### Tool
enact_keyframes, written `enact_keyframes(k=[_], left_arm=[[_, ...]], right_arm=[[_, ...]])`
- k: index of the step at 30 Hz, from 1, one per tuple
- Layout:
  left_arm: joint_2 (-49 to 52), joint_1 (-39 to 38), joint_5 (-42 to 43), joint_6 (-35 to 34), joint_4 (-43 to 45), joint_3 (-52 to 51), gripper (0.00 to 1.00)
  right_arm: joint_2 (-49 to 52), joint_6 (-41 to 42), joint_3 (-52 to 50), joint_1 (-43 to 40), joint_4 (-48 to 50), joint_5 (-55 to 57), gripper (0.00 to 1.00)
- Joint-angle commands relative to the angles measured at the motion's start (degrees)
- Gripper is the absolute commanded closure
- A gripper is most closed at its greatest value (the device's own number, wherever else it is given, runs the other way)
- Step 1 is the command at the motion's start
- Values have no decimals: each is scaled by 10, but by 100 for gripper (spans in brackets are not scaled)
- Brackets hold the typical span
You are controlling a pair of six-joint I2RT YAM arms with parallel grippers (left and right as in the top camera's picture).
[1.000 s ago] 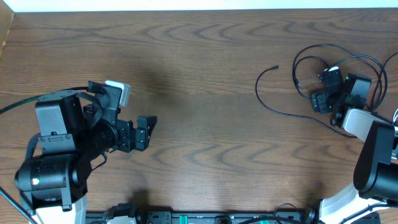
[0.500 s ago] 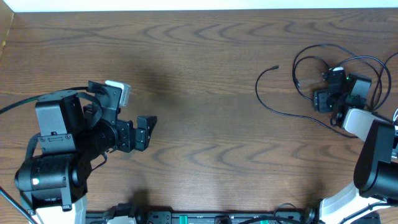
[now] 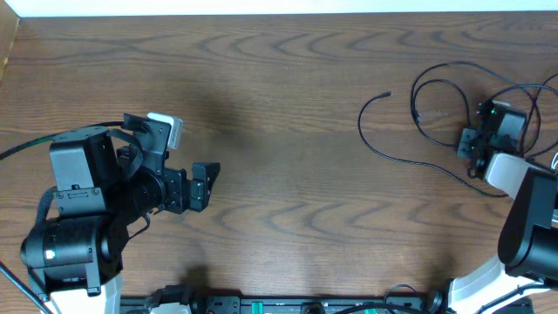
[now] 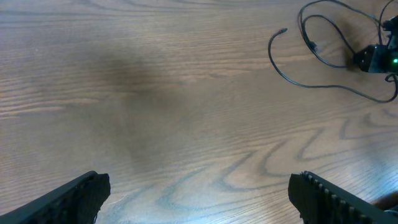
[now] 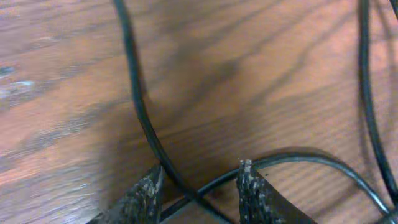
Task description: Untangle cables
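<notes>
The thin black cord (image 3: 361, 122) lies in loose loops at the far right of the table, with one small plug end (image 3: 388, 94) pointing towards the middle. My right gripper (image 3: 475, 139) is down among the loops. In the right wrist view its jaws (image 5: 200, 171) are apart and straddle a spot where two black strands (image 5: 134, 81) cross; they do not pinch them. My left gripper (image 3: 206, 185) is open and empty at the left, far from the cord, which shows at the top right of the left wrist view (image 4: 270, 50). I cannot make out the white cord.
The wooden table (image 3: 279, 87) runs between the two arms. The table's far edge (image 3: 279, 14) is at the top. The right arm's white body (image 3: 506, 170) stands just in front of the cord loops.
My right gripper has moved a little to the right and lower, in among the cord loops. The cord's loops near it have shifted slightly. The left arm has not moved.
</notes>
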Motion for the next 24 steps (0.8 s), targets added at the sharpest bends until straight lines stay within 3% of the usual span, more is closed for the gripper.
enact_keyframes(k=[1, 10, 17, 24], left_arm=[[-1, -2, 10, -3, -1, 3, 2], [-1, -2, 10, -3, -1, 3, 2], [-1, -2, 10, -3, -1, 3, 2], [-1, -2, 10, -3, -4, 3, 2]], right_arm=[[17, 16, -9, -7, -10, 18, 99], [-5, 16, -7, -7, -6, -88, 99], [-134, 16, 0, -14, 47, -96, 99], [-257, 31, 39, -110, 57, -56, 99]])
